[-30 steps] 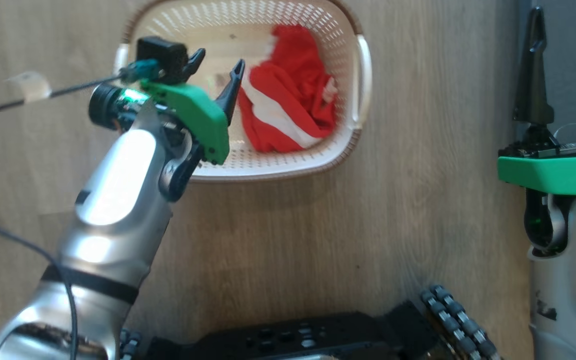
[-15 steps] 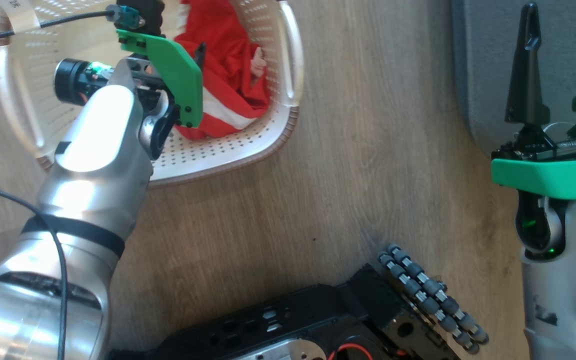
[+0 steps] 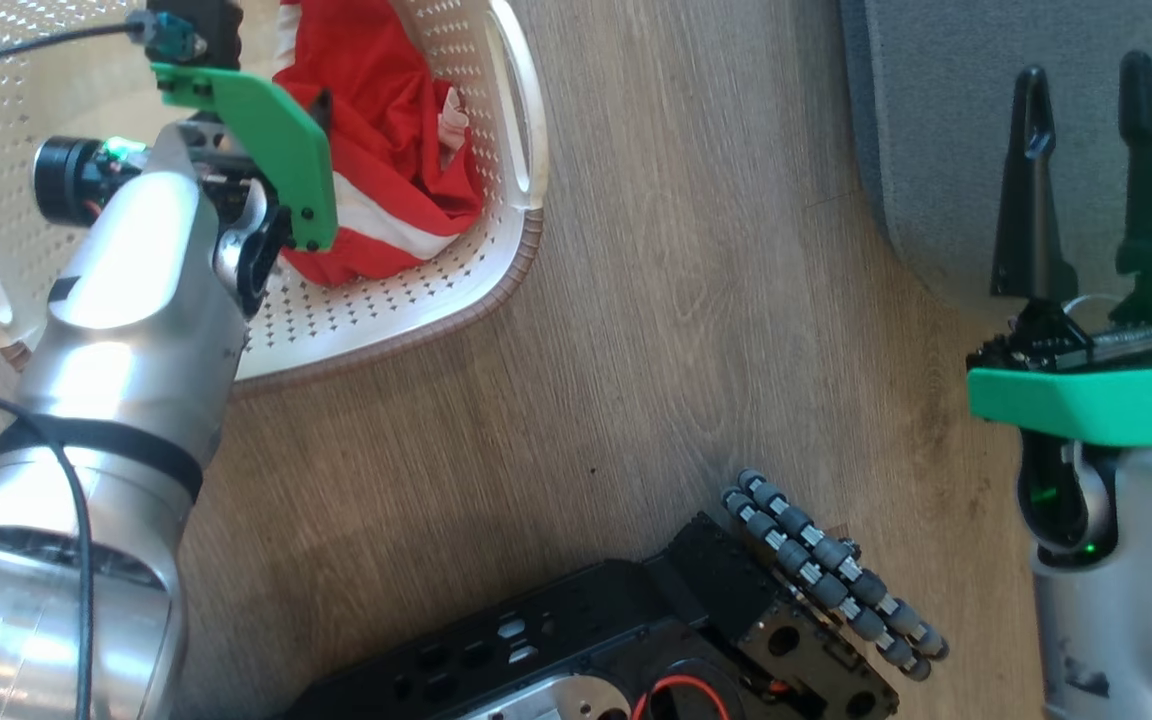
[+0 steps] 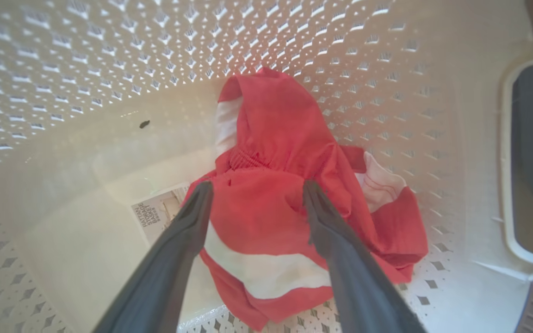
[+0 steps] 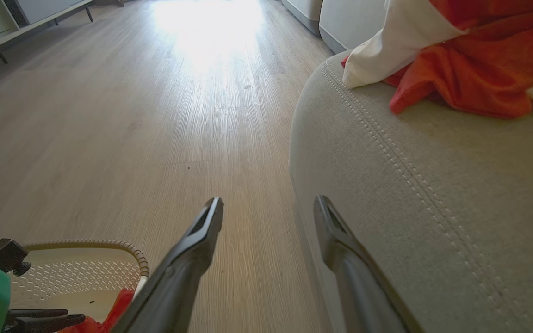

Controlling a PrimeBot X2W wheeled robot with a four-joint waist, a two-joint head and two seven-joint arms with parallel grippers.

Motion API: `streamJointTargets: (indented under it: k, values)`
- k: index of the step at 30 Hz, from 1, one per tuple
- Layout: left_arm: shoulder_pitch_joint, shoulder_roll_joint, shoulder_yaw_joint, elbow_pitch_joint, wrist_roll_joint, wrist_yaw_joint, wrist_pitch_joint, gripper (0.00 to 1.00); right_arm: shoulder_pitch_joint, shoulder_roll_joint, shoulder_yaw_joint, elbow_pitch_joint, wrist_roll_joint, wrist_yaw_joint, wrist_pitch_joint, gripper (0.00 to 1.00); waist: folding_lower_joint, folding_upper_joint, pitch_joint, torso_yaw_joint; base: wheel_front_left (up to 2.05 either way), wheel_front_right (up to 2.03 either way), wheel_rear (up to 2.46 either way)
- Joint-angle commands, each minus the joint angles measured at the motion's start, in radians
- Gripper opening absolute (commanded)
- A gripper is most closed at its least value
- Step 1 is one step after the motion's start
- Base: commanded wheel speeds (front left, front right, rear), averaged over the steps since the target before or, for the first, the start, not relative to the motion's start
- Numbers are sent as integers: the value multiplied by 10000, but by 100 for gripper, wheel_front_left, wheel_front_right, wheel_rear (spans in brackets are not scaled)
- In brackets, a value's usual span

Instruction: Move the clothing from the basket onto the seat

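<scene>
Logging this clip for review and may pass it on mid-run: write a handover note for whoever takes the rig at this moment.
Left gripper: jaws open, lowered into the basket, above the red garment with white stripe; not closed on it.
Right gripper: jaws open, empty, by the rounded edge of the grey seat.
Done: one red-and-white garment lies on the seat.
To do: close on the garment in the basket, lift it, carry it to the seat.
</scene>
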Motion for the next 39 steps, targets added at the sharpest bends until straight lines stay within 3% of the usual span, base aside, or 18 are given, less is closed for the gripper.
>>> streamJointTargets:
  k: [1, 29, 30, 31, 32, 39]
  values:
    - [13, 187, 119, 58, -93, -66, -77, 100, 648, -60, 44, -351, 52, -4, -64, 100, -1, 0, -31, -4, 0, 0, 0]
    - [332, -186, -515, 1218, -120, -468, -368, 100, 1289, -60, -275, -695, 189, -4, -64, 100, -1, 0, -45, 32, 0, 0, 0]
    - [342, -192, -567, 1226, -91, -484, -392, 77, 1291, -60, -276, -702, 199, -4, -64, 100, -1, 0, -29, 40, 0, 0, 0]
    - [362, -204, -634, 1234, -54, -517, -402, 26, 1289, -60, -274, -704, 202, -4, -64, 100, -1, 0, -19, 48, 0, 0, 0]
    - [391, -223, -682, 1241, -43, -558, -411, 0, 1282, -60, -271, -703, 201, -4, -64, 100, -1, 0, -14, 54, 0, 0, 0]
    - [459, -288, -802, 1192, -129, -800, -883, 0, 1163, -60, -247, -641, 112, -4, -64, 100, -1, 0, -193, 83, 0, 0, 0]
